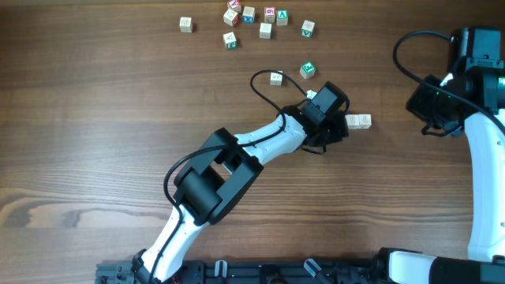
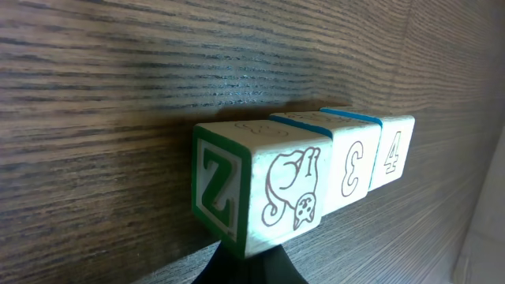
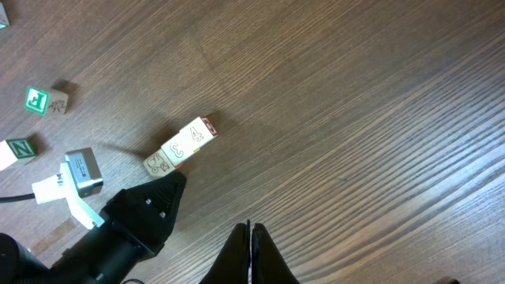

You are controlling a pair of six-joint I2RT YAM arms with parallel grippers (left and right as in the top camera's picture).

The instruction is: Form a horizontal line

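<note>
Overhead, right of centre on the dark wood-grain bench (image 1: pixel 95 95): a short horizontal line (image 1: pixel 359 121) of small pale wooden cubes, touching side by side, its left end hidden beneath the black head of the left arm (image 1: pixel 268 138).

From the left wrist, three cubes in that row. Nearest, one with a green-framed Z and an outlined cat; next, a blue-edged one marked 3; farthest, one marked 4. At the bottom edge of that frame, a dark tip just under the Z cube.

In the right wrist view, left fingers (image 3: pixel 162 197) pressed together into one black wedge, tip at the lower-left end of the row, touching or just short of it, impossible to say which. Nothing pinched.

Right fingers (image 3: pixel 241 260) likewise pressed together and empty, at the bottom centre of their own frame, well apart from the row. Right arm (image 1: pixel 481 173) upright along the right edge of the overhead frame.

Along the top of the overhead frame, a loose scatter of small wooden cubes (image 1: pixel 265 30) with red, green and blue symbols. Lower, to the row's upper left, a single green-topped cube (image 1: pixel 308 70) and a single pale cube (image 1: pixel 276 77).
</note>
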